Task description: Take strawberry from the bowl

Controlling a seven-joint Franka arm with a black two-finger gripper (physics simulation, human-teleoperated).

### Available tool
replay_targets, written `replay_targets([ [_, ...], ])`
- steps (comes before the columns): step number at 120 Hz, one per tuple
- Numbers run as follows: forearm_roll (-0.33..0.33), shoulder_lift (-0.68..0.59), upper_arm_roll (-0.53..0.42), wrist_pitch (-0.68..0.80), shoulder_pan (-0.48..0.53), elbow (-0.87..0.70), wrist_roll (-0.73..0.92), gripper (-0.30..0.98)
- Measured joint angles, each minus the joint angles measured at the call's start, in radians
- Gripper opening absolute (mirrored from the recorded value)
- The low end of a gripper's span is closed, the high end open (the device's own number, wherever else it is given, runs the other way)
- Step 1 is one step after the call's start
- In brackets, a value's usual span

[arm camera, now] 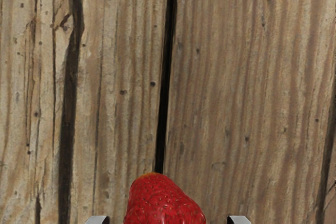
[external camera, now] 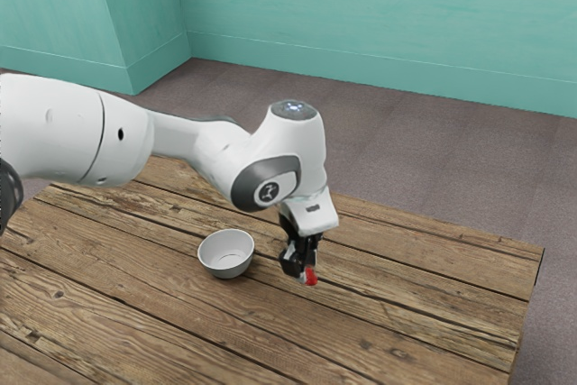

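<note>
— Report on the end effector first.
— Find gripper [external camera: 304,270] low over the table [external camera: 135,295], right of the bowl [external camera: 215,267] in the exterior view. Read as spread: see fingers apart, with wood visible on both sides of the berry.
— And locate the strawberry [external camera: 311,277]?
— Outside the bowl, well apart from it. Lies just below the fingertips, between their lines, a touch toward the exterior view's right and near side. Cannot confirm full contact with the boards.
— State the long axis.
— Cut off in part by the wrist view's edge. Judging by the narrow end, seems to run crosswise to the line between the fingertips, toward a dark seam [arm camera: 167,61] in the wood.
— Note the nearer arm?
— Only one to record: white arm [external camera: 77,128], reaching in from the exterior view's left.
— Assess progress and next move.
— Appears nearly complete, being clear of the bowl. Probably calls for a straight lift away. Risk nudging or rolling the berry by drifting sideways.
— Describe surface and room.
— Record rough brown planks, knotted and split by dark gaps. Beyond, on the far side, note grey-brown floor [external camera: 424,160] and teal wall [external camera: 361,6] with matching skirting.
</note>
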Motion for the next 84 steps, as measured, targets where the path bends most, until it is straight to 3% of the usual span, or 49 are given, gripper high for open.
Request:
replay_targets([
  [15, -0.004, 0.004, 0.005, -0.003, 0.0, 0.001, -0.007, 0.44],
  [34, -0.006, -0.079, 0.01, -0.042, 0.017, -0.008, -0.038, 0.57],
  [58, -0.002, -0.406, 0.015, -0.326, 0.14, 0.04, -0.179, 0.64],
  [84, 0.004, -0.495, 0.097, -0.56, 0.15, 0.121, -0.344, 0.67],
])
